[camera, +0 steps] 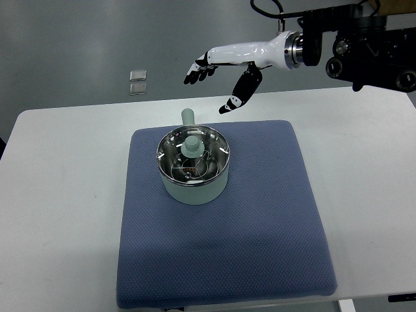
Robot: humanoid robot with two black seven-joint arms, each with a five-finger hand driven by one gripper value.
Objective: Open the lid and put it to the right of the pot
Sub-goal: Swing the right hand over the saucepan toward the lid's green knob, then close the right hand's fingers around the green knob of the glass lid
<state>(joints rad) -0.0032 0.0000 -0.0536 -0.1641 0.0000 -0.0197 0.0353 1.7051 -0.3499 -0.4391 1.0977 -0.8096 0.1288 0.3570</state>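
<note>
A pale green pot [194, 187] stands on the blue mat [260, 221], its short handle [188, 117] pointing away from me. A glass lid [193, 156] with a metal rim and a pale green knob [192, 144] sits closed on the pot. My right hand [218, 81], white with black fingertips, hangs in the air above and behind the pot, a little to its right. Its fingers are spread and hold nothing. The right arm comes in from the top right. The left arm does not show.
The mat lies on a white table [58, 214], with bare mat to the right of the pot. Two small metal squares [137, 82] lie on the grey floor beyond the table's far edge.
</note>
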